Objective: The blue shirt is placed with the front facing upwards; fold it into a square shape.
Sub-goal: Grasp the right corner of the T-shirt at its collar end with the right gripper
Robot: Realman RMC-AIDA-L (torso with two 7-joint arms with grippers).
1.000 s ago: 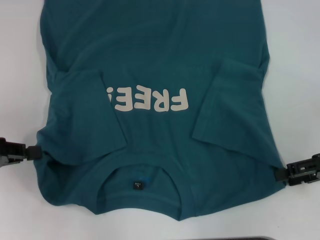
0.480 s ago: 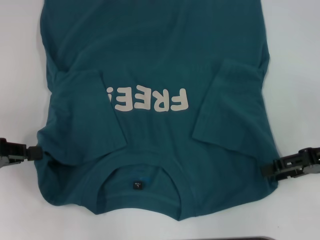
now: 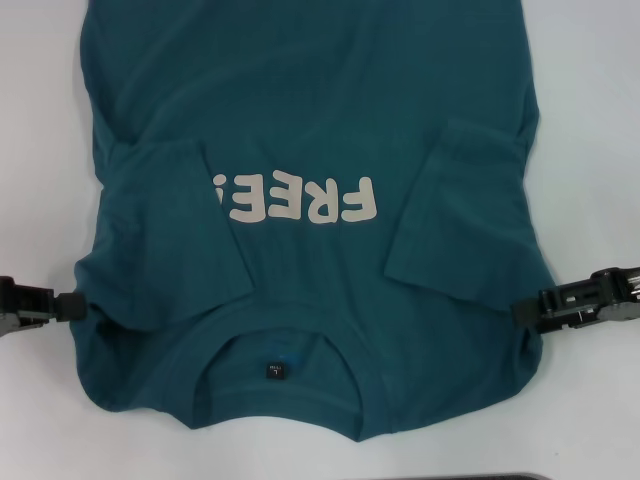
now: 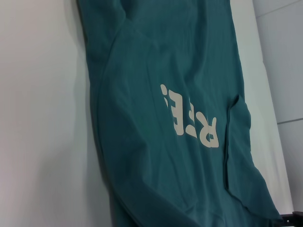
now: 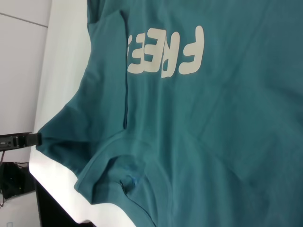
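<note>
Where sleeves fold inward, blue shirt (image 3: 310, 120) soft, creased, rumpled collar

White tabletop (image 3: 590, 120) under even light; dark space past table edge (image 5: 19, 184).

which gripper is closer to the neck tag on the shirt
Left, by a modest margin. The left gripper sits at the blue shirt's shoulder edge on the robot's left of the neck tag; the right gripper is at the opposite shoulder edge, farther off.
</note>
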